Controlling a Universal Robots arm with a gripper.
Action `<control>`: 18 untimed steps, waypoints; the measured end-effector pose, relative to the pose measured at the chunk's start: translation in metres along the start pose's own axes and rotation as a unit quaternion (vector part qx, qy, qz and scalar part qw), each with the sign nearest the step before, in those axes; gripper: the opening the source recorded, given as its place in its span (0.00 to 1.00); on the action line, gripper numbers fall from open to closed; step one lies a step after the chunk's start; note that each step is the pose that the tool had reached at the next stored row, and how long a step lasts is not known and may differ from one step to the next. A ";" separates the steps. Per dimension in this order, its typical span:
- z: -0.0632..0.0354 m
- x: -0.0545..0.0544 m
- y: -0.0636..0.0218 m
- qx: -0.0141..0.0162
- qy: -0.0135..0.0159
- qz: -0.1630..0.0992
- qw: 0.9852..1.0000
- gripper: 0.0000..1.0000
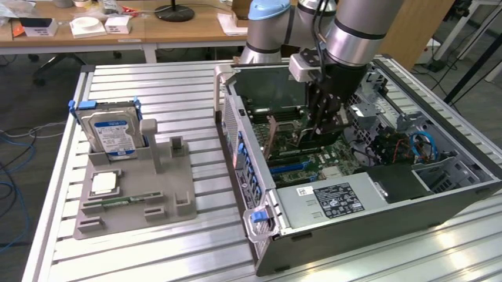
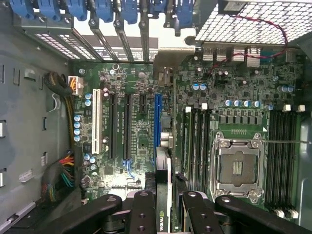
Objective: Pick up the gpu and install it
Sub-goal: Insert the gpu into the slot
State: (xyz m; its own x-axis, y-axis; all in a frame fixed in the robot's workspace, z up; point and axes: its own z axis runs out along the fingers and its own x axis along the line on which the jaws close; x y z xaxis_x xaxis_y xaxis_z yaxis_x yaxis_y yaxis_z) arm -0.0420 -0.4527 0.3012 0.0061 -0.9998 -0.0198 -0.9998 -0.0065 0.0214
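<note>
Holding the gpu edge-on, the end effector has its fingers clamped narrowly on the card's two faces, so we read its lower edge as aimed at the blue expansion slot at 12 o'clock from the grip. In the exterior view the card hangs inside the open computer case. On the counter, the hard drive stands in the grey fixture tray.

Gpu: seen edge-on in wrist view, near end hidden between fingers, cut by frame edge. In exterior view, gpu lower edge lost against dark board; contact with slot cannot be told. Gripper fingertips lost against dark board. Arm cut off at frame top.
</note>
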 end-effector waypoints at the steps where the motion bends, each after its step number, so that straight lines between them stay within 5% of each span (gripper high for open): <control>1: 0.0005 0.000 0.0006 0.000 0.000 -0.001 1.000 0.26; 18: 0.0077 0.001 0.0083 0.001 0.000 -0.001 1.000 0.26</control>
State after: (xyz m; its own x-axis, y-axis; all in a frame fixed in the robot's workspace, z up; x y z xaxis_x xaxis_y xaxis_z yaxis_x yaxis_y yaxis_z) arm -0.0505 -0.4532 0.2936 0.0090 -0.9998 -0.0196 -0.9998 -0.0094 0.0199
